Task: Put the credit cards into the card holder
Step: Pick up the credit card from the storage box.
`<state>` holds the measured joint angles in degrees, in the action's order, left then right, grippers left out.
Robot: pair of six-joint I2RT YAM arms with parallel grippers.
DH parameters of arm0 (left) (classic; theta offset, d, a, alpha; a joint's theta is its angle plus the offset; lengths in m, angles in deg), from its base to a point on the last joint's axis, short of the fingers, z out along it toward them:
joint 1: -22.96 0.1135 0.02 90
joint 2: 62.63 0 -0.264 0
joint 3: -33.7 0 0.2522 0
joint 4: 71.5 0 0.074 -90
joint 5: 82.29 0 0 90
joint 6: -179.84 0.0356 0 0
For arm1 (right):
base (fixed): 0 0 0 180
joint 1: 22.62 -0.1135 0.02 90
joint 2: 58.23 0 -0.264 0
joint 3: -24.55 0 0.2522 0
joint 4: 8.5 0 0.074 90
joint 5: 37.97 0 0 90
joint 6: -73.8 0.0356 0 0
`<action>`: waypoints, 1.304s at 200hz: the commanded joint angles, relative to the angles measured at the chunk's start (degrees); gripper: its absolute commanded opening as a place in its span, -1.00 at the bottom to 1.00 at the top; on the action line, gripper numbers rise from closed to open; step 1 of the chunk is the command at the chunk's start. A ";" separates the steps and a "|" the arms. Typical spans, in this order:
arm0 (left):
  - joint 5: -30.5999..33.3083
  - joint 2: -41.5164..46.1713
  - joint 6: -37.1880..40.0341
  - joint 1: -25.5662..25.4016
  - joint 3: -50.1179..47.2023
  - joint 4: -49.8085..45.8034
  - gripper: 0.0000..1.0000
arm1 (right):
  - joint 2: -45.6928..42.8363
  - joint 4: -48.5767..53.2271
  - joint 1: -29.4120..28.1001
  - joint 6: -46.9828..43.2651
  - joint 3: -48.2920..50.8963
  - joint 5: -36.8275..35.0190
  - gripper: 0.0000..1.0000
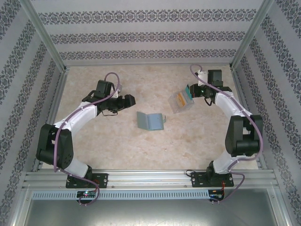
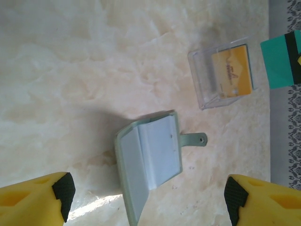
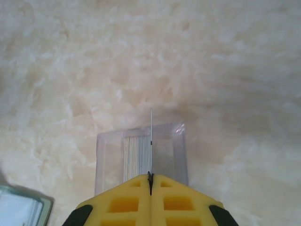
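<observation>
at centre, the open card holder (image 1: pixel 150 121) runs left-right (tab (image 2: pixel 193 139) pointing right).

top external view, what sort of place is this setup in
Probably an enclosed robot test booth, not a home: patterned walls box in a marble-look table, an aluminium rail runs along its near edge, and a left arm and right arm are bolted to it.

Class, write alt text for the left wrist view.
An open grey-green card holder lies on a pale table before the open left gripper. Upper right, a clear case holds an orange card; a teal card shows beside it.
</observation>
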<state>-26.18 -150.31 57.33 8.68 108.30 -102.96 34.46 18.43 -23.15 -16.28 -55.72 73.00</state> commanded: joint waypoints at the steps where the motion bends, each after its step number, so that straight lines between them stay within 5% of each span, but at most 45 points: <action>1: -2.78 0.10 0.15 -0.46 -2.10 -2.21 0.68 | -4.59 -4.78 -2.41 3.69 3.25 -4.40 -1.00; 30: -7.74 1.35 -8.14 -0.39 -3.56 7.47 0.69 | -10.26 -4.93 -6.79 7.69 6.67 -1.17 -1.00; 51: -12.78 -1.19 -16.92 -0.53 -0.08 13.99 0.67 | -14.79 -5.30 -12.56 2.30 9.81 -3.72 -1.00; 80: -10.95 -4.79 -19.40 -0.67 8.01 4.11 0.68 | -17.19 -6.38 -22.46 -9.53 12.61 -12.29 -1.00; 125: -10.47 -8.75 -24.93 -2.41 11.33 4.46 0.67 | -15.82 -11.54 -35.93 -19.82 14.41 -25.19 -1.00; 145: -7.87 -10.58 -25.58 -3.68 13.54 -2.33 0.35 | -13.96 -12.05 -39.93 -21.58 13.51 -27.98 -1.00; 170: -8.73 -12.33 -27.61 -4.58 13.39 -1.25 0.16 | -10.46 -12.34 -42.30 -22.62 12.24 -30.64 -1.00; 261: -8.40 -15.70 -28.56 -8.36 18.03 -9.14 0.00 | -5.60 -16.69 -46.55 -20.18 9.35 -35.92 -1.00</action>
<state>-35.16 -164.98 31.06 0.97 126.46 -108.94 28.23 4.45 -68.66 -37.39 -44.77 39.37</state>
